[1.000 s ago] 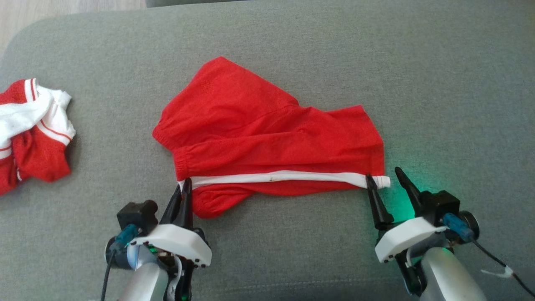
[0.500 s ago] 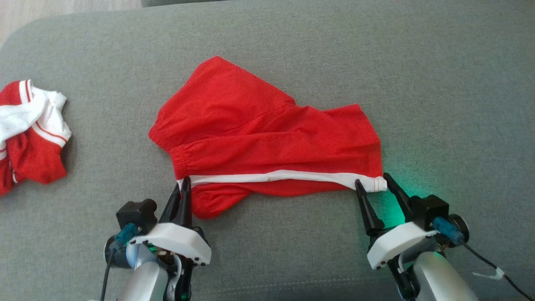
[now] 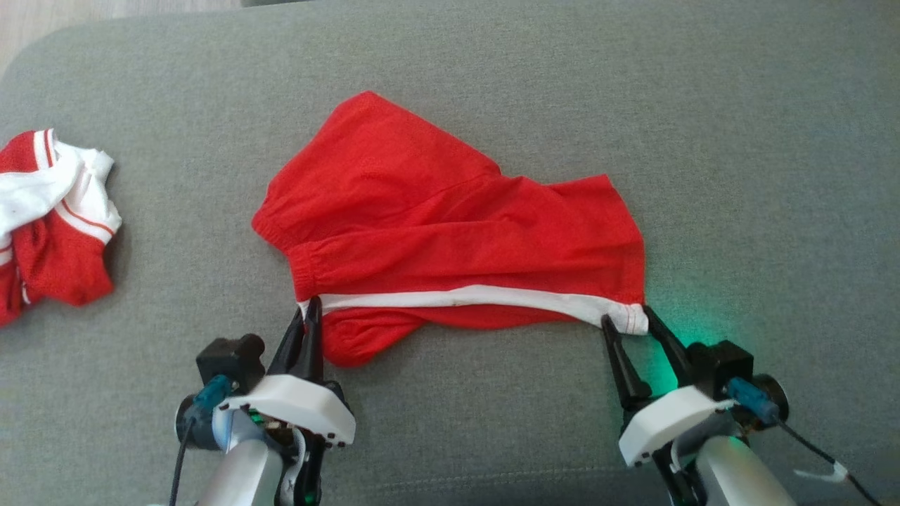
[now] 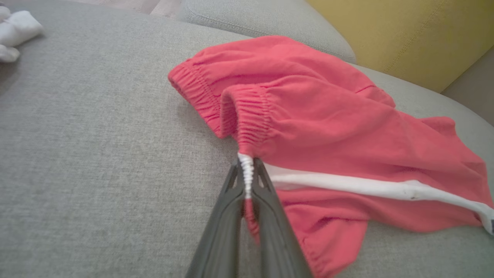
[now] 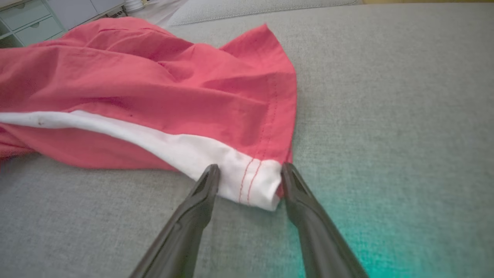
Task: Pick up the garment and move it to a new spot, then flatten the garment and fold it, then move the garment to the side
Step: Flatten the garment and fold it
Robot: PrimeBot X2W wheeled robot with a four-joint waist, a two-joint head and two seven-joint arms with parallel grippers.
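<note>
The red garment [image 3: 450,218] is spread on the grey sofa cushion [image 3: 759,140], its white stripe [image 3: 464,296] running left to right between the claws. The stripe's waistband end is clenched in the left claw [image 3: 310,307]; the hem end is straddled by the released right claw [image 3: 626,318], fingers parted either side.

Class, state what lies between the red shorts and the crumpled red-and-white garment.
Nothing: in the head view, bare grey cushion separates the red shorts from the crumpled garment.
</note>
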